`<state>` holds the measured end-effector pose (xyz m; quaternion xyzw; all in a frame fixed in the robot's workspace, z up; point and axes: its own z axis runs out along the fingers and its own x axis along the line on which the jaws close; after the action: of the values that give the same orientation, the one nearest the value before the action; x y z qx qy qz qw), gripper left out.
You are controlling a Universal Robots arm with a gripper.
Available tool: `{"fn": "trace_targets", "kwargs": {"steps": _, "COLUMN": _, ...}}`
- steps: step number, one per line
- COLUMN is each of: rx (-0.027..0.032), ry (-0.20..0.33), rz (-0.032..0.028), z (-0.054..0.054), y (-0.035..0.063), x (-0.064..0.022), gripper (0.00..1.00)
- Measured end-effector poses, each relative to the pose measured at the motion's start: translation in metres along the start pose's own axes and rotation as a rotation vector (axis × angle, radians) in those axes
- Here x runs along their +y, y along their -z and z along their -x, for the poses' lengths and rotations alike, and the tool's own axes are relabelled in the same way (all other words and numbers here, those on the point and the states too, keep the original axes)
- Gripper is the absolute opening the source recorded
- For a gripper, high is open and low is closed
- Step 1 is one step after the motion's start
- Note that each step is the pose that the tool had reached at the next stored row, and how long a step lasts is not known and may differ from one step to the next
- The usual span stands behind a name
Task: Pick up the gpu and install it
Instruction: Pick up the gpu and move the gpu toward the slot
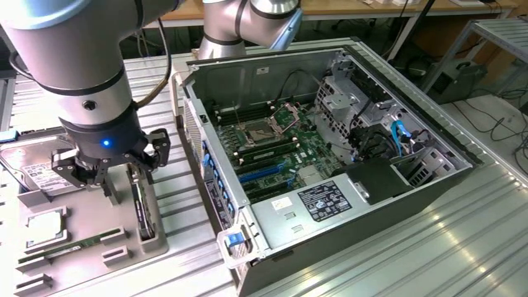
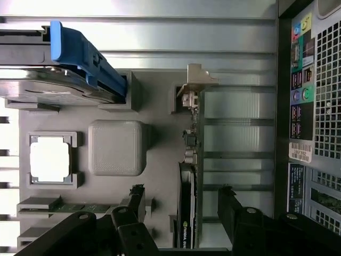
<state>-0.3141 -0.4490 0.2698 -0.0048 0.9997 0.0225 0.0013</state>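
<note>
The gpu [image 1: 145,213] stands on edge in a slot of the grey parts tray [image 1: 86,216], on the exterior view's left, beside the open computer case [image 1: 330,154]. In the wrist view the gpu [image 2: 188,181] is a thin dark and green card, with its pale metal bracket [image 2: 197,80] at the end away from the fingers. My gripper [image 1: 111,168] hangs just above the tray. It is open [image 2: 182,201], with one black finger [image 2: 136,200] on each side of the card and not touching it. It holds nothing.
The tray also carries a hard drive [image 2: 58,85] with a blue caddy handle [image 2: 80,50], a square processor [image 2: 50,160] and a memory stick [image 2: 69,205]. The case lies on its side with the motherboard [image 1: 272,148] exposed. The table is ribbed metal [image 1: 429,247].
</note>
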Motion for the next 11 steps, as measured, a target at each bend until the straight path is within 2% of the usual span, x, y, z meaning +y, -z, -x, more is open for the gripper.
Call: {"fn": "trace_targets", "kwargs": {"steps": 11, "rx": 0.0, "ry": 0.0, "rz": -0.0002, "z": 0.0, "y": -0.0199, "x": -0.0004, "gripper": 0.66}}
